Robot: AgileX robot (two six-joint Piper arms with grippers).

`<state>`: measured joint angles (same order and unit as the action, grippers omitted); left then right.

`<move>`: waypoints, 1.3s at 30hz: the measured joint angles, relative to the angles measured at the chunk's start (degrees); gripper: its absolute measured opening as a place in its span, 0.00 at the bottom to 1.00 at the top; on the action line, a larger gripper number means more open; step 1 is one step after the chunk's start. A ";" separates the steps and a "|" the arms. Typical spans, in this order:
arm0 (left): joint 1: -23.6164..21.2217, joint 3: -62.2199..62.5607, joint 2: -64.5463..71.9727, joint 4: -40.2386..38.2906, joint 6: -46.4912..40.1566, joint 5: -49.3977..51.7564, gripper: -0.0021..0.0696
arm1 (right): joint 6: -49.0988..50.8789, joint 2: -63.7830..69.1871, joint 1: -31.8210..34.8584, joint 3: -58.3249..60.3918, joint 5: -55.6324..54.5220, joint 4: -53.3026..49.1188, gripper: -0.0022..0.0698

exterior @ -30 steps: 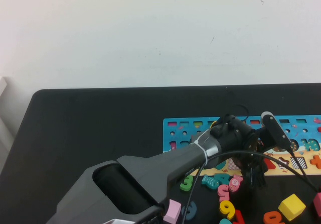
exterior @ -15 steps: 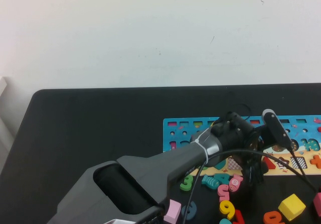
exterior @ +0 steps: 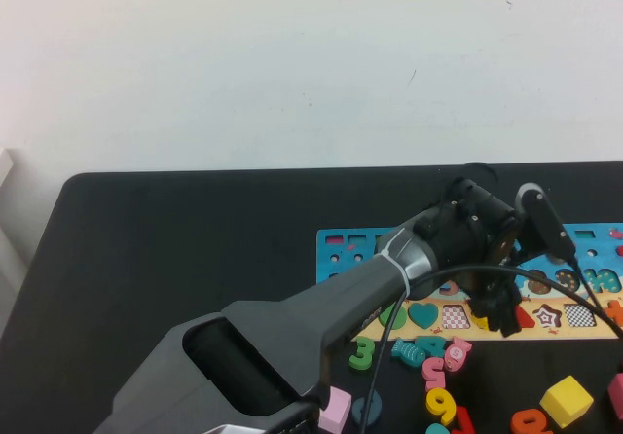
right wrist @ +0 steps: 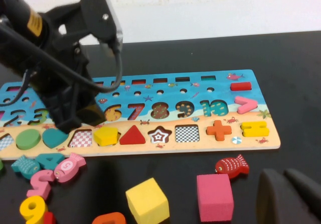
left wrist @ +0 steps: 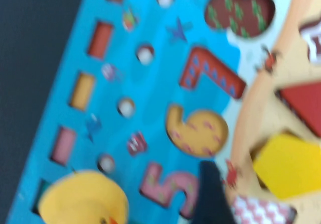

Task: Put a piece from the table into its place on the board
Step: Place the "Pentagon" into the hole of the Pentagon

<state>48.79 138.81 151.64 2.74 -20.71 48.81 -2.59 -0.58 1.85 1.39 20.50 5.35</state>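
Behind everything you have a plain white wall (exterior: 292, 64), and below it the matte black table (exterior: 195, 230), whose rounded corner lies far from the board on the robot's left.

The board (right wrist: 165, 111) lies flat on the table with its long axis running left to right across the robot's front. Its blue field of numbers is on the far side and its tan strip of shape recesses runs along the edge nearest the robot.

Your left arm (exterior: 292, 327) reaches diagonally over the board's left half, and the left gripper (right wrist: 67, 121) hangs just above the tan strip. Its fingers (right wrist: 65, 114) stand apart and hold nothing.

The piece (right wrist: 104, 136) sits askew over its place on the strip, just right of a checkered recess and left of the red triangle (right wrist: 132, 135). Its pointed corner faces the blue field and its flat edge faces the near rim of the board; it has no clear long axis.

In front of the board loose things lie on the table: a yellow cube (right wrist: 147, 202), a pink cube (right wrist: 214, 197) and a red fish (right wrist: 232, 165).

The right gripper (right wrist: 291, 196) hovers well above the table, in front of the board's right end; you cannot tell how its fingers stand.
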 joint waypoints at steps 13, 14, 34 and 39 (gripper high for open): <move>-0.60 0.00 1.87 0.49 1.70 2.88 0.03 | 0.00 0.00 0.00 0.00 0.00 0.00 0.06; -0.70 0.00 2.27 0.49 1.70 2.85 0.03 | 0.00 0.00 0.00 0.00 0.00 0.00 0.06; -1.17 0.00 3.97 -1.21 2.98 -2.45 0.03 | 0.00 0.00 0.00 0.00 0.00 0.00 0.06; -1.17 0.00 3.97 -0.36 2.98 -2.49 0.03 | 0.00 0.00 0.00 0.00 0.00 0.00 0.06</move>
<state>47.62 138.81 155.61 2.37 -17.72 46.33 -2.59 -0.58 1.85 1.39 20.50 5.35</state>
